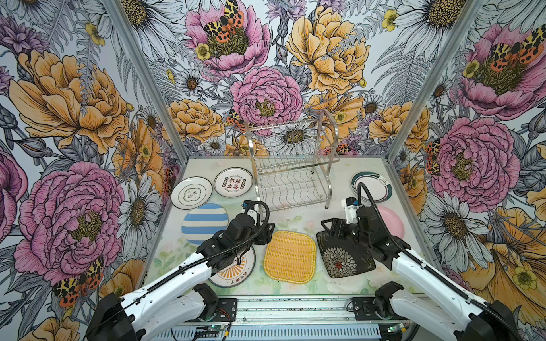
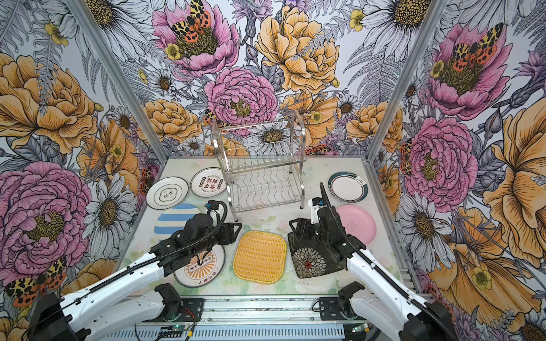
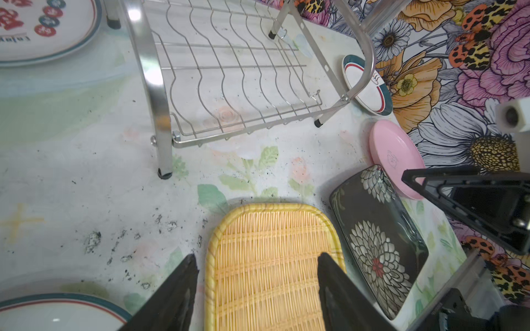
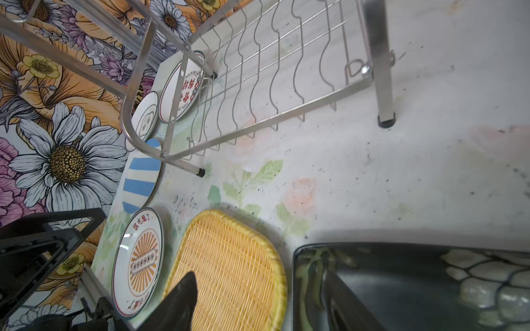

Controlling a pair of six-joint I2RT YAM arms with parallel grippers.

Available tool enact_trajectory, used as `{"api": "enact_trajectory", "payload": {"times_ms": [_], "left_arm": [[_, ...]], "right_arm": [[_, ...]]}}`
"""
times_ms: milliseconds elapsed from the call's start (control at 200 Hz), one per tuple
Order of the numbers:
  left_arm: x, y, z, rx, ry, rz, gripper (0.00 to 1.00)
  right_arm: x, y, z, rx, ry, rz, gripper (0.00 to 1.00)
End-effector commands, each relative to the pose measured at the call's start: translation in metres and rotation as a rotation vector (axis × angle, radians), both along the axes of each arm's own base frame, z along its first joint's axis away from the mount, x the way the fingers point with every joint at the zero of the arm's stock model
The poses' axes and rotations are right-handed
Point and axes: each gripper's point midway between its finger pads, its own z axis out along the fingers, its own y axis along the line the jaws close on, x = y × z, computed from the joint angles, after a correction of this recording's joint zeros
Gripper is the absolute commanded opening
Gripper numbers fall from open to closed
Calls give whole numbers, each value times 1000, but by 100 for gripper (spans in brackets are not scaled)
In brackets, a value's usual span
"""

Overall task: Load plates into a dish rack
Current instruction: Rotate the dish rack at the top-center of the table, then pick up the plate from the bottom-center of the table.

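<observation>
Dish rack (image 1: 294,168) on the table (image 1: 295,220), four round plates (image 1: 191,193) (image 1: 233,182) (image 1: 204,220) (image 1: 233,276) left of it, two round plates (image 1: 381,189) (image 1: 391,224) right of it, two square plates (image 1: 289,257) (image 1: 339,259) side by side before it.

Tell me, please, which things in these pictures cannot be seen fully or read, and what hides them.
- Orange-sunburst plate: in both top views, the left arm covers part of it.
- Pink plate: in a top view, the right arm hides much of it.
- Black flowered plate: in the right wrist view, cut off by the picture's edge.
- Print on the white plate: in the top views, too small to read.
</observation>
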Motion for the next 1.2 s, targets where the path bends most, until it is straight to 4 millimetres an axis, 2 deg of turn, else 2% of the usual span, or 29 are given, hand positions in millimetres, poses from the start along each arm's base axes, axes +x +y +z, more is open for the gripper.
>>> {"api": "enact_trajectory", "payload": {"times_ms": [0, 195, 370, 630, 931, 1191], "left_arm": [[-23, 0, -27, -16, 134, -25, 67], [-31, 0, -60, -16, 243, -53, 68], [-31, -3, -77, -36, 304, -83, 67], [-25, -13, -93, -101, 352, -132, 64], [-22, -17, -113, -107, 410, -165, 60], [-30, -24, -126, -163, 466, -186, 53]], "right_arm": [[-20, 11, -8, 34, 84, -5, 70], [-37, 30, -21, -5, 119, 15, 71], [-45, 42, -26, -15, 151, 38, 72], [-57, 36, -44, -7, 207, 30, 72], [-64, 31, -45, 28, 212, 24, 74], [-61, 27, -45, 41, 220, 23, 75]]}}
